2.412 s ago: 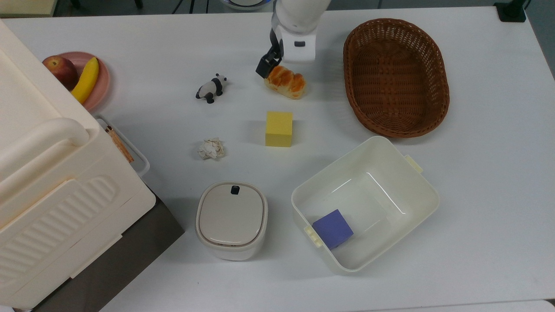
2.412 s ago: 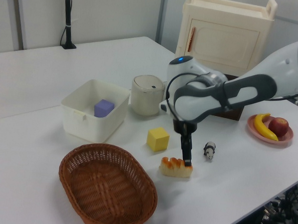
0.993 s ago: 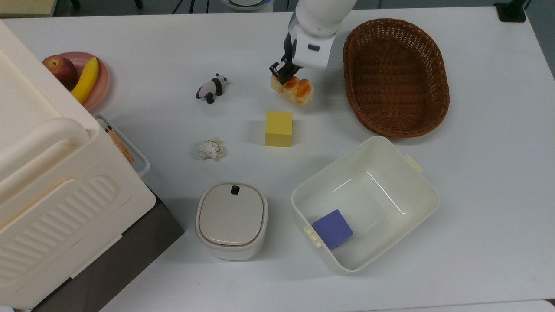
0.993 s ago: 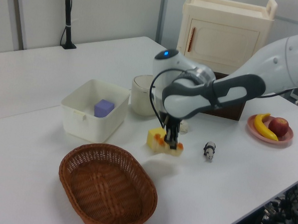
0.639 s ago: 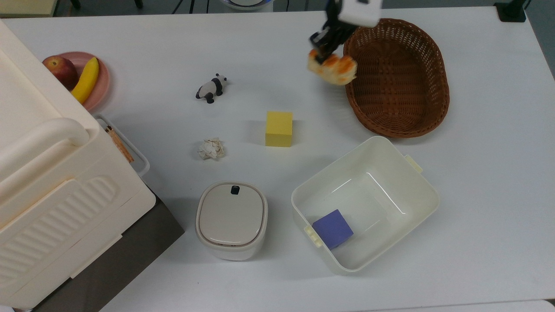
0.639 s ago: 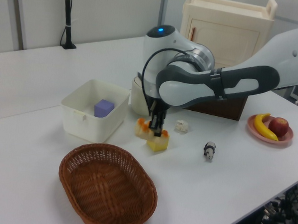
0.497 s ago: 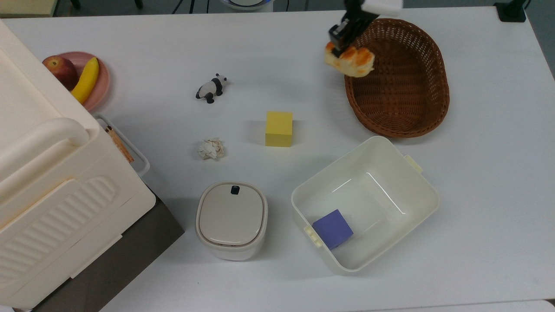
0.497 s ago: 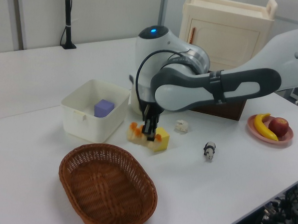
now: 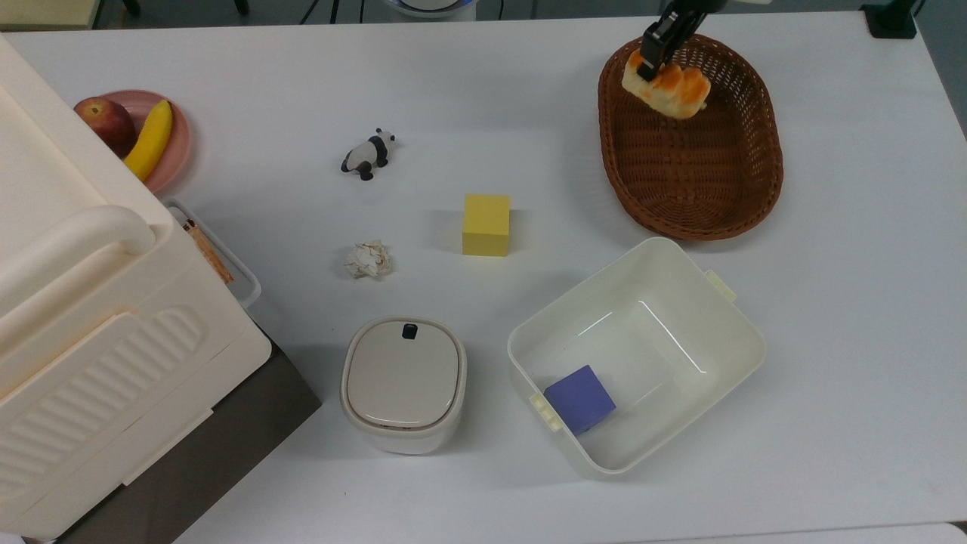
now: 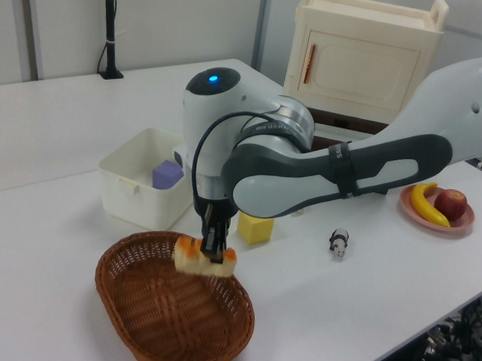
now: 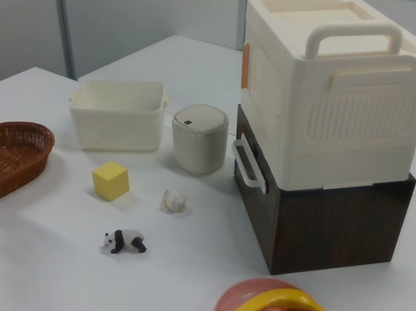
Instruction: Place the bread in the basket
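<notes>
The gripper [image 10: 214, 245] is clamped on the bread [image 10: 204, 259], which hangs above the basket [image 10: 148, 320], clear of its floor. Carrying seems finished; next it should lower and release.

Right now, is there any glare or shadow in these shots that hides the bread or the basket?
Top view: soft even light; the bread held by the tool reads clearly over the basket, glare only as thin streaks inside the white tub. Left view: the arm shades the basket's far side, weave still legible. Right view: faint shadows, nothing hidden.
</notes>
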{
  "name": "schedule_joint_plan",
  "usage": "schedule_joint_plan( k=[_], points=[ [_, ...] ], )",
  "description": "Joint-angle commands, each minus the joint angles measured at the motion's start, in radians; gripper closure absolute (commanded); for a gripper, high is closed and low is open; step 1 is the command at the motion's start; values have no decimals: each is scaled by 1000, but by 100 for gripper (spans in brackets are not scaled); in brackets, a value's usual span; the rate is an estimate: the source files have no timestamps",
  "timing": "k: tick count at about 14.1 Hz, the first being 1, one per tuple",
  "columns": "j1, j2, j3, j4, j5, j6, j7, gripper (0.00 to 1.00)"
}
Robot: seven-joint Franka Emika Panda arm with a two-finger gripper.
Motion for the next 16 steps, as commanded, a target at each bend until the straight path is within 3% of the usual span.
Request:
schedule_joint_plan(
  k=[1,6,8,10,11,13,15,16],
  points=[
    [10,7,-10,36,15,-19,12,0],
    [-2,1,-15,48,12,-52,64,0],
    [-26,-19,-41,56,5,-111,87,0],
    [-75,-37,-96,77,5,-122,93,0],
    [-95,-43,-163,117,5,-126,84,0],
    [-112,-43,-249,174,14,-137,95,0],
    [-210,-43,-268,240,47,-195,93,0],
    [-312,-46,-245,271,114,-214,95,0]
  ],
)
